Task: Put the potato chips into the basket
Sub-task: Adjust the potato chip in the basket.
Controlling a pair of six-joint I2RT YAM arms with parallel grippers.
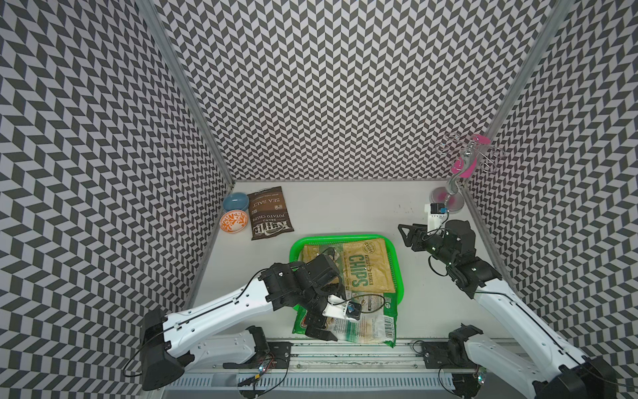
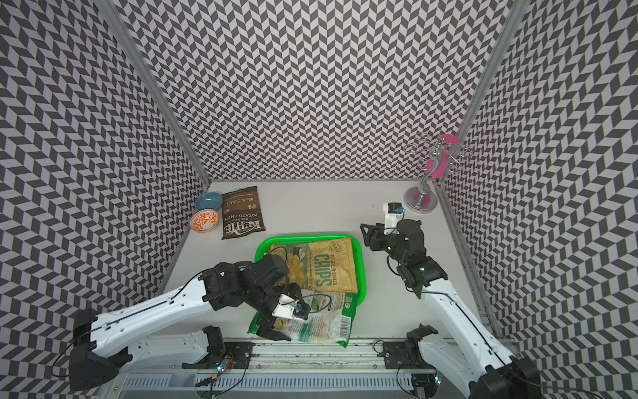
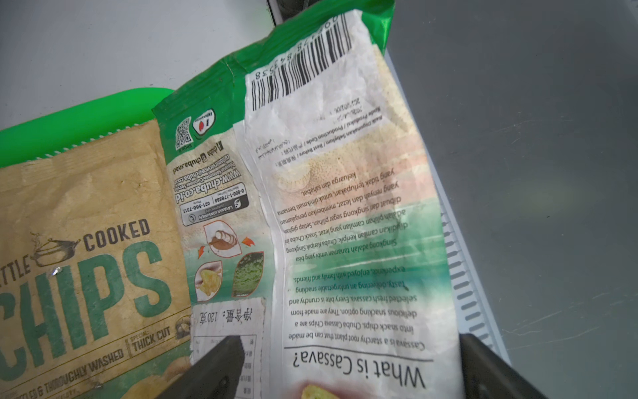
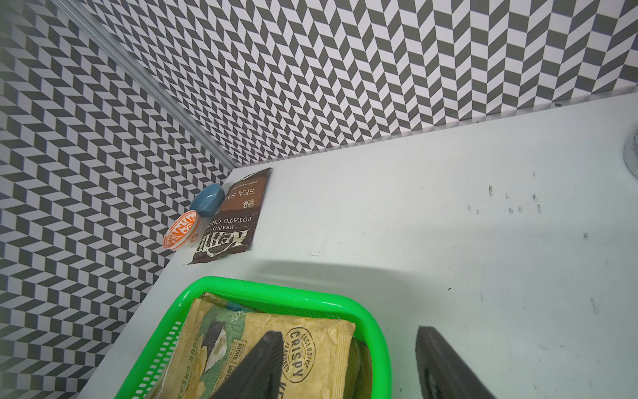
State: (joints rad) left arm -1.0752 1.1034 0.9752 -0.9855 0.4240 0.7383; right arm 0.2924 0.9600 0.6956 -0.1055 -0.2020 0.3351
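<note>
Overhead pair, close wrist views, basket (image 1: 331, 238) shared

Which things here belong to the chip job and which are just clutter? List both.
Job: green basket; kraft CHIPS bag inside it; Chuba cassava bag lying across its near rim; brown Kettle bag, outside it.
Lying about: blue bowl; orange-patterned bowl; chrome stand in the far corner.

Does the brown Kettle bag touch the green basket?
Apart. The right wrist view shows a strip of bare table between the Kettle bag and the rim of the basket.
</note>
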